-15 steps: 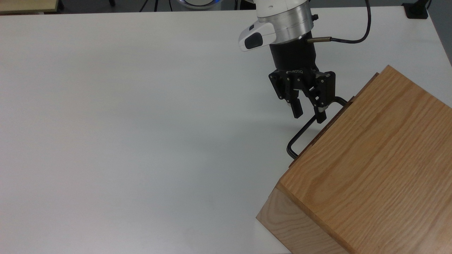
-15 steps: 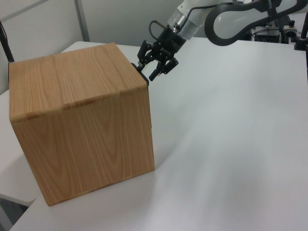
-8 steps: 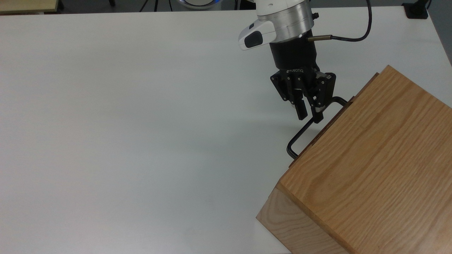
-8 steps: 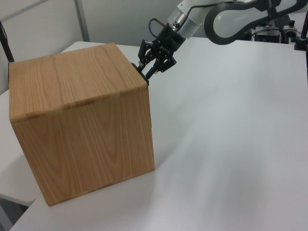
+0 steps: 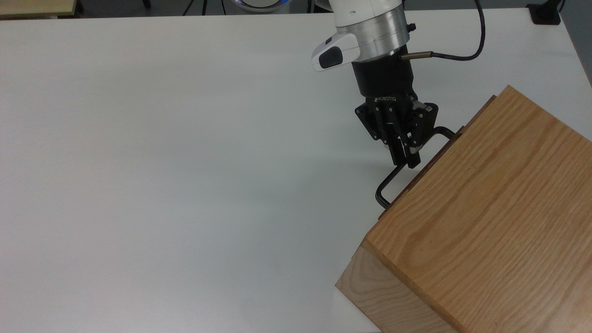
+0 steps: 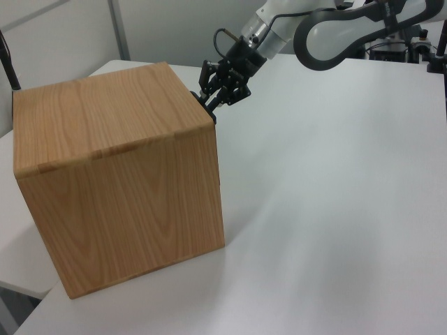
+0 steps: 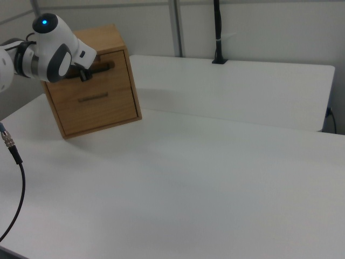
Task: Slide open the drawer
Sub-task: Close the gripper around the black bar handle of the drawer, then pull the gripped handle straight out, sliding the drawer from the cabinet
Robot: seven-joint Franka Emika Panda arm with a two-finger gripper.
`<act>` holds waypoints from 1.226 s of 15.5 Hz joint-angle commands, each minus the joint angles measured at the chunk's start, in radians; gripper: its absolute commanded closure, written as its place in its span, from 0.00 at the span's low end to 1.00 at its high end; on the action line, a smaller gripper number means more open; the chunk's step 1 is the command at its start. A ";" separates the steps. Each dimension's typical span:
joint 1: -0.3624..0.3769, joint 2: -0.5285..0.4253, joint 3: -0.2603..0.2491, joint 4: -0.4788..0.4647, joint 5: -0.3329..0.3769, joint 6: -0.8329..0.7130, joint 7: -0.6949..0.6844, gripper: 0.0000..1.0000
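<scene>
The drawer [image 7: 119, 58] is the upper one in the oak box casing [image 5: 485, 208], and its front sits nearly flush with the casing. Its long black bar handle [image 5: 387, 183] sticks out from the casing's edge in the top view. My gripper [image 5: 405, 159] comes down from the top view's upper side, and its two fingers are closing around the handle about midway along the bar. In the left view my gripper [image 6: 212, 105] is at the top far corner of the casing [image 6: 119, 174]. In the right view the arm's white wrist [image 7: 54, 46] covers part of the handle [image 7: 105, 66].
A lower drawer [image 7: 99, 106] with its own bar sits under the upper one. The casing stands on a wide white table [image 5: 185, 162], near the edge at the top view's lower right. A black cable [image 5: 467, 53] loops from the wrist. A black post [image 7: 217, 32] stands at the table's far edge.
The fingers have partly closed around the handle bar and are still closing. The wrist has shifted slightly down along the bar in the top view. The drawer has not moved.
</scene>
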 commanded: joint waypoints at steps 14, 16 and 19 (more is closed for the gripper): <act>-0.037 -0.047 -0.002 -0.050 -0.003 -0.050 -0.026 0.99; -0.053 -0.075 -0.002 -0.050 -0.003 -0.122 -0.027 0.99; -0.068 -0.109 -0.002 -0.051 -0.004 -0.233 -0.029 0.99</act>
